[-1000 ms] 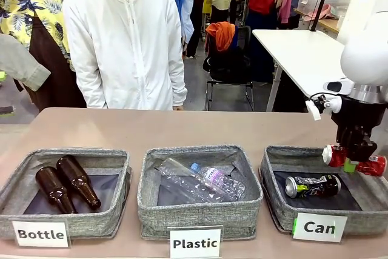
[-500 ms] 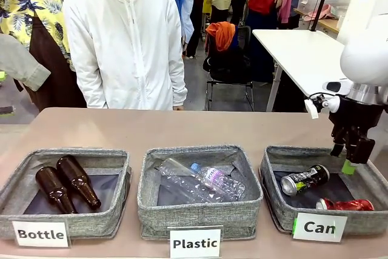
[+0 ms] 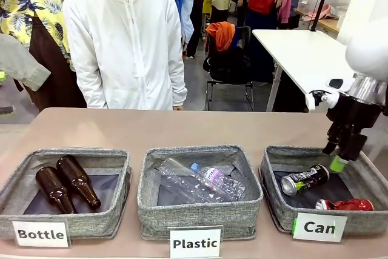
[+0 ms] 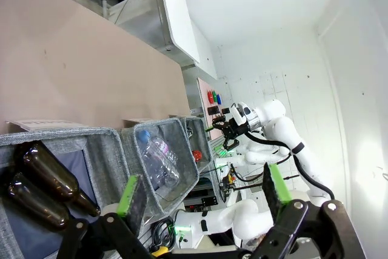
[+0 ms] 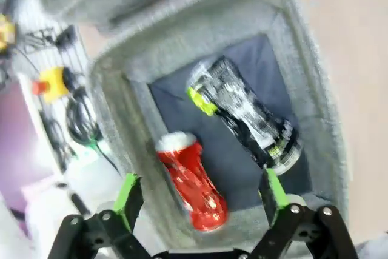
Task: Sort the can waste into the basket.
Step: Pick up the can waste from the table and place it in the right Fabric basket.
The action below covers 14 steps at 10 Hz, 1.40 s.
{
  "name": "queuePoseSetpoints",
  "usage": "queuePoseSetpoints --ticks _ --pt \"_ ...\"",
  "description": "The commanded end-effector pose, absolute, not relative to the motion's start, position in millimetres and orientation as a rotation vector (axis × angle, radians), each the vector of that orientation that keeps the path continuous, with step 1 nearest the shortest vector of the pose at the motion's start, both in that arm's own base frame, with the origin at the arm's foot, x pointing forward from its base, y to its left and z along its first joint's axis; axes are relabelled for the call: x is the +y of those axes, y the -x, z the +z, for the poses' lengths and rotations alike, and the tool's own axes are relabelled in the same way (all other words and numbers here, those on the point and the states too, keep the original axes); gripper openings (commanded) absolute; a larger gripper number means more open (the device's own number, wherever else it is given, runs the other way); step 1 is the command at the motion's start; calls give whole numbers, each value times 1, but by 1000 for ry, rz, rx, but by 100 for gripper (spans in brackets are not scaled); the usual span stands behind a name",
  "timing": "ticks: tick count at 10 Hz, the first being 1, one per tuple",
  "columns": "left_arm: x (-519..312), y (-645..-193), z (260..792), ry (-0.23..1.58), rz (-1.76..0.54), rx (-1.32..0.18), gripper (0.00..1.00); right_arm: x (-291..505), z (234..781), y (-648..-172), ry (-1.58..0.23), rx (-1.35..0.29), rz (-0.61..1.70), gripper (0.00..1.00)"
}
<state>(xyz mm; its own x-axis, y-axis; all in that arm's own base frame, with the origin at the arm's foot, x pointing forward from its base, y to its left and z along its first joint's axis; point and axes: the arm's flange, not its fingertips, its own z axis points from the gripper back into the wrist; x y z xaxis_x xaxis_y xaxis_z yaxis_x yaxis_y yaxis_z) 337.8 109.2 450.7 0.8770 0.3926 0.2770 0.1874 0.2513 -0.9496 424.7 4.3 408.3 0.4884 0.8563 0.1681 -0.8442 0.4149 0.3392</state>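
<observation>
Beige tabletop [image 3: 200, 127] shared with a standing person [image 3: 124, 37], three grey fabric bins in a row along the near edge. Red can [image 3: 344, 204] now lying in the basket [image 3: 276, 201] at its front right, beside the black-and-silver can [image 3: 304, 179]; a second ago held in the right end effector [image 3: 337, 161] above the basket's right wall, half a second ago already down on the dark bottom. Black-and-silver can turned since then, shiny end now toward the basket's left wall. Right end effector opened wide and empty, lifted slightly higher above the basket's far right corner. From the right wrist camera: both cans [image 5: 193, 180] [image 5: 244, 113] side by side on the dark floor, apart from the green pads [image 5: 127, 191]. Judged result: all visible can waste sorted, task essentially complete, only retreat remaining. Left end effector [image 4: 203, 195] spread wide, holding nothing, near the bin with brown bottles [image 4: 45, 183]. Readable white front labels: "Can" [image 3: 319, 227], "Plastic" [image 3: 194, 244], "Bottle" [image 3: 40, 233]. Print on cans and on the clear bottle [image 3: 213, 178] too small to read.
</observation>
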Motion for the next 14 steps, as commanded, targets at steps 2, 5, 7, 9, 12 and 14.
queuePoseSetpoints --ticks 2,5,7,9,12,14 --pt "110 -336 453 1330 145 -508 100 0 442 -454 -1129 -68 279 100" --pt "110 -336 453 1330 145 -508 100 -18 441 -458 -1356 -137 -32 100" --pt "110 -336 453 1330 145 -508 100 -37 435 -461 -1429 -273 -224 100" --pt "110 -336 453 1330 145 -508 100 -51 426 -458 -1429 -479 -398 100" --pt "110 -336 453 1330 145 -508 100 -66 425 -467 -1333 -131 -99 100" --pt "110 -336 453 1330 145 -508 100 -66 425 -467 -1333 -131 -99 100"
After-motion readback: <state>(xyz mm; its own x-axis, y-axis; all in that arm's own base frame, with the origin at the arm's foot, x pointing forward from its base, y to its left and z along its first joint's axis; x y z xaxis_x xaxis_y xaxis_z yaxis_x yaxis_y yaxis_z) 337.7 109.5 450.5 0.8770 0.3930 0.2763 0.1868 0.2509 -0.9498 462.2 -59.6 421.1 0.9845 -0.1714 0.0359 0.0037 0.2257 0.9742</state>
